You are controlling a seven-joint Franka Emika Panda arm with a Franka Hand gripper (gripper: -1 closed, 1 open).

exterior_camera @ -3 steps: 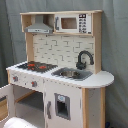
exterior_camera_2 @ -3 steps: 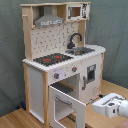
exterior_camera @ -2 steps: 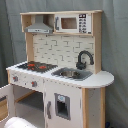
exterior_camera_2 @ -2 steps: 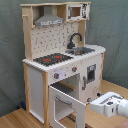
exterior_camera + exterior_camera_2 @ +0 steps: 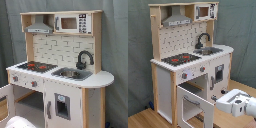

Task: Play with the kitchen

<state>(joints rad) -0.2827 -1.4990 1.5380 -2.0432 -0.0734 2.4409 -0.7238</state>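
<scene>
While the kitchen [image 5: 190, 60] stands on the wooden floor [image 5: 143, 119] with its oven door [image 5: 195, 102] swung open, the arm [image 5: 238, 103] nears it low, fingers in view, likely approaching to grasp or push that door.

no legible text or labels anywhere

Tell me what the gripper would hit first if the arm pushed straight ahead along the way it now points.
Most likely the open oven door of the kitchen. In the second exterior view the arm's white end points toward the second exterior view's left, at the door's edge. Depth is unclear, so it might pass in front.
</scene>
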